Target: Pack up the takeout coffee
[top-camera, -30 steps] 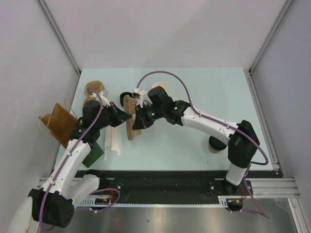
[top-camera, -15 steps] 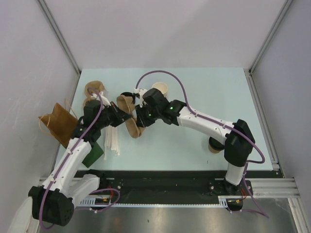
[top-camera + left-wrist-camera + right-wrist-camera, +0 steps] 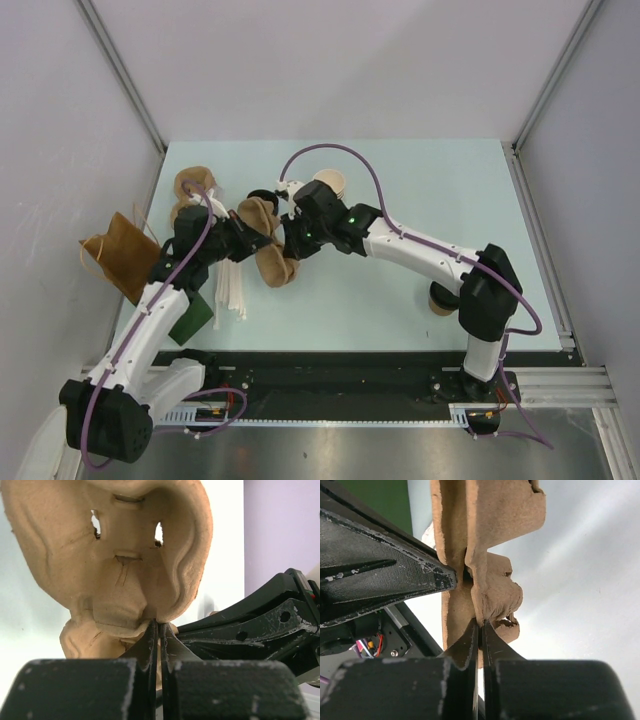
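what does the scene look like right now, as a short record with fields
held item: tan moulded-pulp cup carrier, gripped between both arms
left gripper: shut on the carrier's edge
right gripper: shut on another part of the carrier's edge
left table edge: brown paper bag, overhanging
beside left arm: dark green bag; thin white sticks
far centre: open tan paper cup, cream inside
by right arm: tan cup, partly hidden
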